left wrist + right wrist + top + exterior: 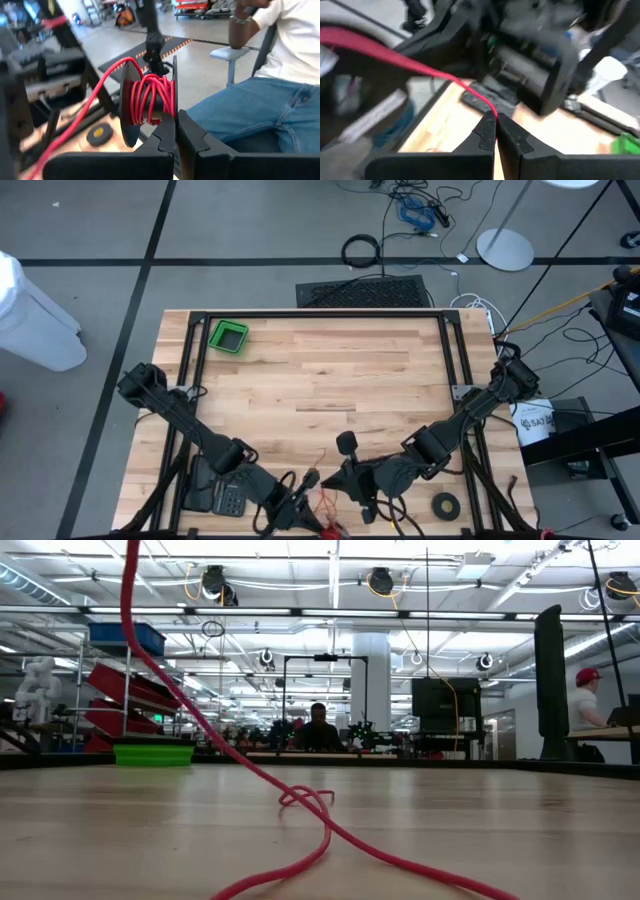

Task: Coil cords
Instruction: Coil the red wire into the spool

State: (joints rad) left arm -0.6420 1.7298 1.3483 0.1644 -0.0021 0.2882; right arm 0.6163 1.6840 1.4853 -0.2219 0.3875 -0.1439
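The cord is thin and red. Part of it is wound on a black spool (pixel 150 97), and the rest (pixel 300 800) trails down onto the table with a small loop. In the high view it shows at the near edge (pixel 322 502). My left gripper (pixel 176 131) is shut on the spool near the table's near edge (pixel 305 483). My right gripper (pixel 496 120) is shut on the free run of the cord, close beside the left one (pixel 348 477). My left gripper pinches the rim of one spool flange (pixel 173 114) between its two fingers. The spool is lifted clear of the table, its axis lying across the fingers. A strand (pixel 85 117) leaves the winding and runs off sideways. My right gripper pinches a single strand of the red cord (pixel 490 111) between its two fingertips. The cord (pixel 380 47) runs straight away from the fingers, clear of the table.
A green bin (pixel 228 337) stands at the far left of the table. A flat black tape ring (pixel 446 503) lies near the right front. A dark keypad-like device (pixel 225 498) lies at the left front. A seated person (pixel 260 100) is close to the near edge.
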